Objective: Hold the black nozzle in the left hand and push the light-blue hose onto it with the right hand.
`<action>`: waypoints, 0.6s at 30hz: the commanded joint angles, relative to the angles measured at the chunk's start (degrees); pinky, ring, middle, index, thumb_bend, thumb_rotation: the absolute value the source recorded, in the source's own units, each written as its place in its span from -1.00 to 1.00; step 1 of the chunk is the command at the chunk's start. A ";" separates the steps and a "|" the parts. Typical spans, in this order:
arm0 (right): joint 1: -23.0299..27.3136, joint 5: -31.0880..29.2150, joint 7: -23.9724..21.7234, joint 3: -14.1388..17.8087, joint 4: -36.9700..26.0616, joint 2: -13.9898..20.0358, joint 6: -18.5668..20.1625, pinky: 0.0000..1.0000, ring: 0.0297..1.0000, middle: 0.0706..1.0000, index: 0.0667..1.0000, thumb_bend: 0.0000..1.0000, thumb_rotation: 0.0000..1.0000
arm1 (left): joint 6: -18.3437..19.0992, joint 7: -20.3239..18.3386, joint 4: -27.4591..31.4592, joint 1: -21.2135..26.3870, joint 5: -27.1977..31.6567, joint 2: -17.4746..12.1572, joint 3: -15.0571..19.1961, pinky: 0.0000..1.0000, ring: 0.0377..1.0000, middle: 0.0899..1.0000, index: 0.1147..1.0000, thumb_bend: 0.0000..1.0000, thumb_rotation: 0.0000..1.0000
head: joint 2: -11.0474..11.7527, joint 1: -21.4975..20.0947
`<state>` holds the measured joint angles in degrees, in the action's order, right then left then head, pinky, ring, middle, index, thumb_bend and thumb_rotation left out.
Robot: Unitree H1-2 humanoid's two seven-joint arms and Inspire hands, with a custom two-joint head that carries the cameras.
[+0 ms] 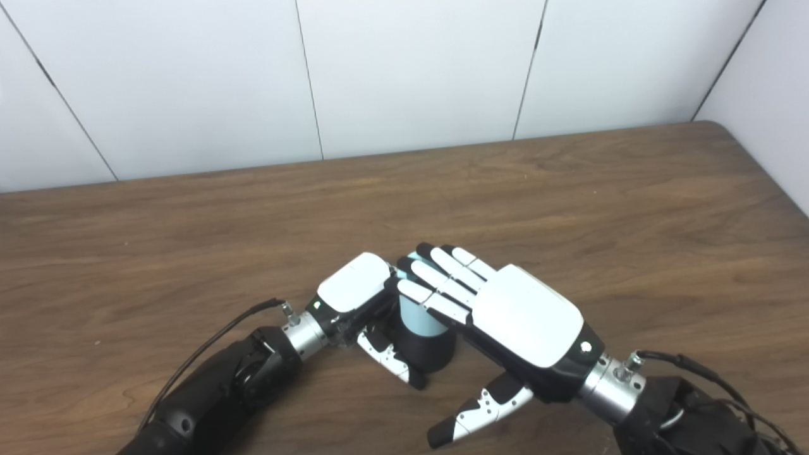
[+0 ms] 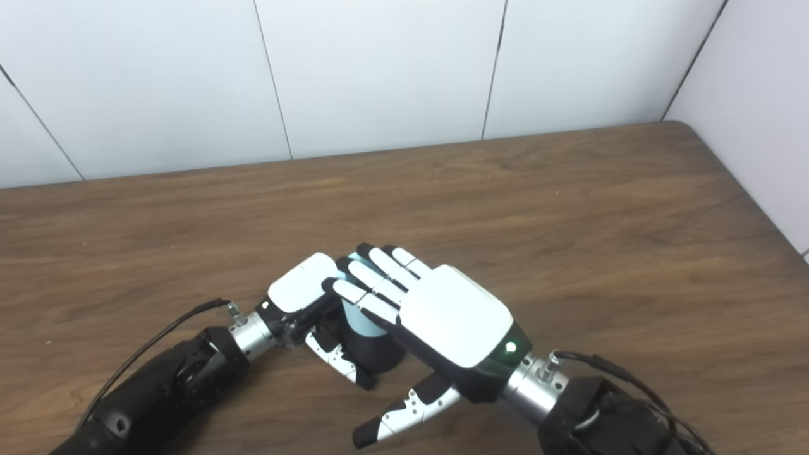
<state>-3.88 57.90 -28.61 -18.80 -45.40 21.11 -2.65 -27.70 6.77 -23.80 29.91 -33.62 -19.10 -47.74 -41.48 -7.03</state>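
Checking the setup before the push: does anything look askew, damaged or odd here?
Nothing stands out. The hose stands upright in the nozzle on the table, left hand around it, right hand flat on top with thumb splayed. No damage shows.

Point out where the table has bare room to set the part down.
Bare wood runs between the hands and the wall, and to the table's right edge. Crowded: near centre, left hand and right hand around the hose and nozzle.

2 hands (image 1: 354,284) (image 1: 524,322), 1 black nozzle (image 1: 430,347), 1 light-blue hose (image 1: 414,316), 1 table (image 1: 632,208).
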 commanded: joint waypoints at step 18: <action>-2.47 -2.24 -1.25 -1.11 5.36 0.98 -2.34 0.98 0.98 0.98 0.89 0.70 0.84 | 0.80 -12.34 -9.76 -7.40 -2.97 -2.30 -6.92 -0.54 -0.51 -0.16 -0.16 0.05 -1.00 | 0.82 0.14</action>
<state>-4.03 57.31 -26.42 -18.76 -44.61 20.92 -3.45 -27.70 6.77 -23.98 30.18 -33.35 -19.08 -48.00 -40.61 -6.86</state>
